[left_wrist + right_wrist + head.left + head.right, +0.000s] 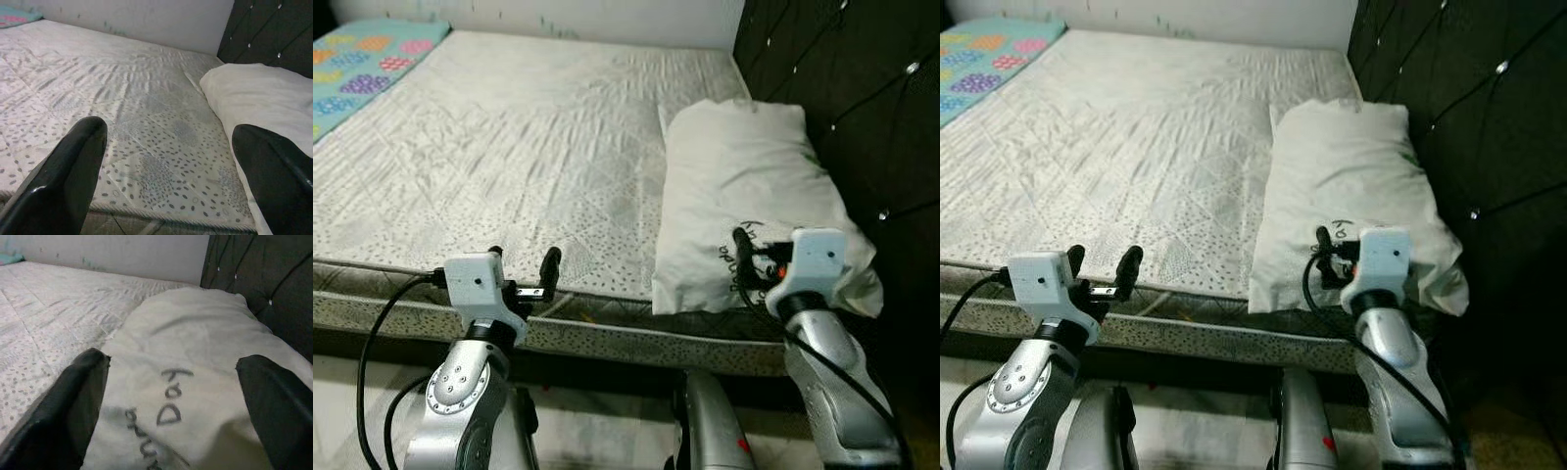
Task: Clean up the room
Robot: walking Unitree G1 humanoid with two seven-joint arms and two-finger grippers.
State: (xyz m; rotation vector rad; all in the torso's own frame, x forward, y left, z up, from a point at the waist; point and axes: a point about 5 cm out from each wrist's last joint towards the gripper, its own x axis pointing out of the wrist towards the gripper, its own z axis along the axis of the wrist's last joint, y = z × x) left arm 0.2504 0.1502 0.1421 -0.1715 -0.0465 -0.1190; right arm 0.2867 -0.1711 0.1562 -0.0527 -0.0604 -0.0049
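Right gripper [171, 401] spread wide over pillow [744, 186].

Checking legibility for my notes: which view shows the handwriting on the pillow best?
The right wrist view: the handwriting is large and close between the open right gripper fingers. Both eye views show it small on the pillow, partly behind that gripper.

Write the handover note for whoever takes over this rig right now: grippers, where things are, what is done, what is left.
Left gripper: jaws open, holding nothing, at the near edge of the mattress.
Right gripper: jaws open, at the near end of the white pillow, not closed on it.
Pillow lies along the mattress's right side beside the dark headboard; handwriting is on its near end. A colourful blanket sits at the far left corner.
Done: nothing evident. Left: probably grasp and set the pillow, then the blanket.
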